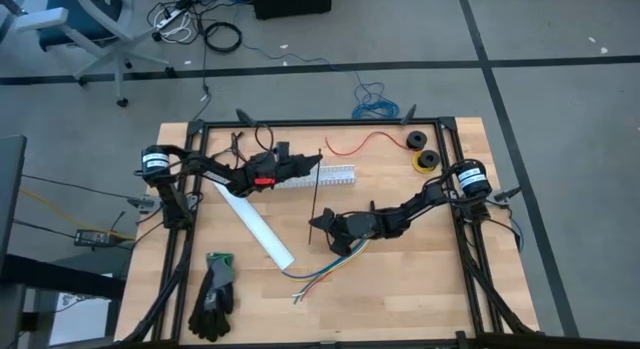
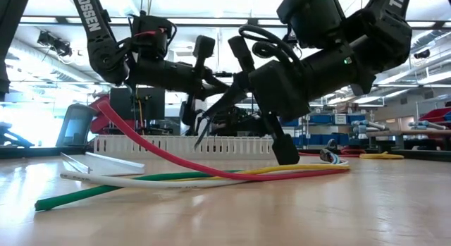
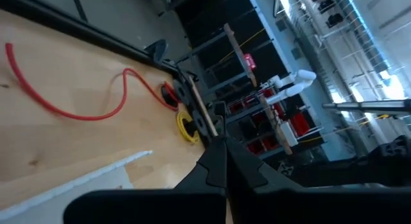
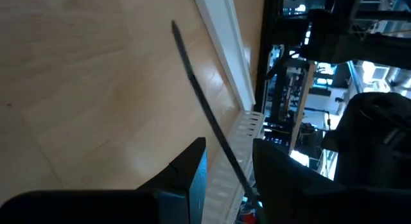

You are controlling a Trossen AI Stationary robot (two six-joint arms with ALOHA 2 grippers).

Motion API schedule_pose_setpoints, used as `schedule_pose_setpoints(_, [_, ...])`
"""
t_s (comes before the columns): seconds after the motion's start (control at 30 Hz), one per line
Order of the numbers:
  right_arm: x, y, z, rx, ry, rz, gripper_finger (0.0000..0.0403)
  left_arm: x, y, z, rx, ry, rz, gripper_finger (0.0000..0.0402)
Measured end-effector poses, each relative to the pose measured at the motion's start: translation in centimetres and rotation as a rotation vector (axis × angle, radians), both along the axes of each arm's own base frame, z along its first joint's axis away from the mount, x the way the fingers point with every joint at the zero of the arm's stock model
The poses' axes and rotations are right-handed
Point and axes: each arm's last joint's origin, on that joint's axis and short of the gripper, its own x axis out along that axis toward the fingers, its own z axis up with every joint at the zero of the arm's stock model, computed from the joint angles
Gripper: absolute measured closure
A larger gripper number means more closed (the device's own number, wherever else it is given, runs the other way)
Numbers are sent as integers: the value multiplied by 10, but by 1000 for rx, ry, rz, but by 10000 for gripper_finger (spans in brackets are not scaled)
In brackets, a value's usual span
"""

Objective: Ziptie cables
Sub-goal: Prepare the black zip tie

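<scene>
A thin black zip tie [image 1: 317,189] runs straight from my right gripper [image 1: 318,225] toward the table's far edge; the right wrist view shows the zip tie [image 4: 199,95] passing between that gripper's [image 4: 231,176] fingers. The cables [image 1: 318,274], coloured wires, lie on the table just below and near-side of it, and show in the low view as cables [image 2: 211,177]. My left gripper [image 1: 318,162] [image 3: 221,153] is shut beside the tie's far end; whether it touches the tie I cannot tell. My right gripper has the zip tie between its two fingers, which come in almost level from the table's right and lie across the tie. The exact spot is hidden by the fingers. The tie sticks out straight toward the far edge, above the table.
A slotted white channel [image 1: 325,176] lies under the left gripper, and a plain white strip [image 1: 255,224] lies slanting to its near left. A dark glove [image 1: 213,294] is at the near left. A red wire [image 1: 365,141] and two tape rolls [image 1: 420,151] sit at the far right.
</scene>
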Motion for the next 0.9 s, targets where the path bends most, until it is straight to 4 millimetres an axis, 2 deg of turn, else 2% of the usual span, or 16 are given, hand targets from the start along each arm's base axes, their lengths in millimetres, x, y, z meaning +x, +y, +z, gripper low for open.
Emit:
schedule_pose_setpoints(0.23, [0, 1, -1, -4, 24, 24, 297, 1, 1, 5, 9, -41, 7, 401])
schedule_pose_setpoints(0.33, [-1, 1, -1, -6, 26, 27, 321, 3, 1, 8, 15, -48, 7, 401])
schedule_pose_setpoints(0.5, [-2, 4, -2, 9, 24, 2, 384, 4, 1, 9, 39, -36, -3, 401])
schedule_pose_setpoints(0.6, [-2, 4, -2, 33, 15, -57, 398, 4, 1, 9, 76, -20, -15, 401])
schedule_pose_setpoints(0.77, [-3, 0, -1, 182, -25, -164, 402, 7, -8, 9, 231, 42, -50, 401])
schedule_pose_setpoints(0.9, [-3, -5, 9, 487, -102, -226, 402, 10, -23, 8, 410, 121, -97, 401])
